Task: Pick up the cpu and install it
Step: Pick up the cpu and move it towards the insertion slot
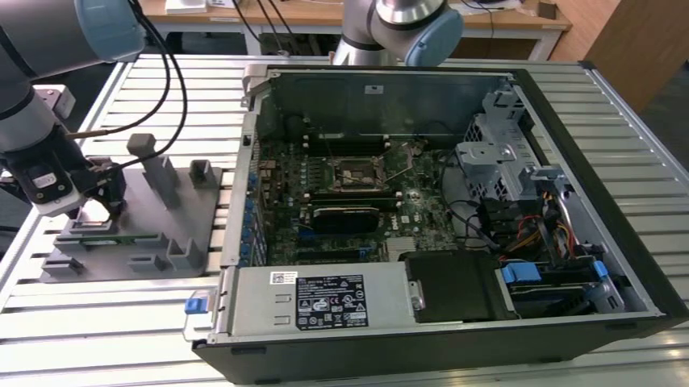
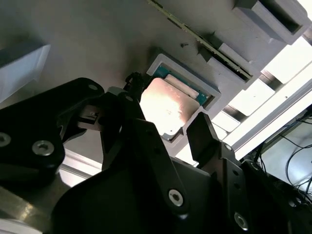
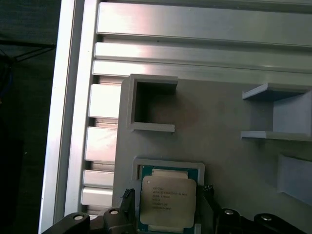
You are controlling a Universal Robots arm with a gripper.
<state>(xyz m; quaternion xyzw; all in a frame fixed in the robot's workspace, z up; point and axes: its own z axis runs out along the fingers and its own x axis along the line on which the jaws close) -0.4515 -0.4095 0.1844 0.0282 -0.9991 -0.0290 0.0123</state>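
The exterior view looks down from high and well back, taking in the whole open computer case (image 1: 603, 153), with the grey fixture plate (image 1: 108, 268) on the exterior view's left of it. Both wrist views hang close over that plate. The first wrist view faces almost straight down and the second wrist view slants across it, and they share the cpu (image 3: 168, 200) (image 2: 168, 105) lying in the plate's square pocket (image 3: 168, 162) (image 2: 163, 61).

Work surface: slatted aluminium table (image 1: 140, 89), running under and all around the gripper (image 1: 97, 208). The slats just beside the gripper are bright with reflected light. Beyond the table's far edge, well apart from the gripper: wooden desk (image 1: 323, 12) on a white frame, and a wooden panel (image 1: 635, 40). Floor (image 3: 29, 97) past the table edge nearest the gripper: dark.
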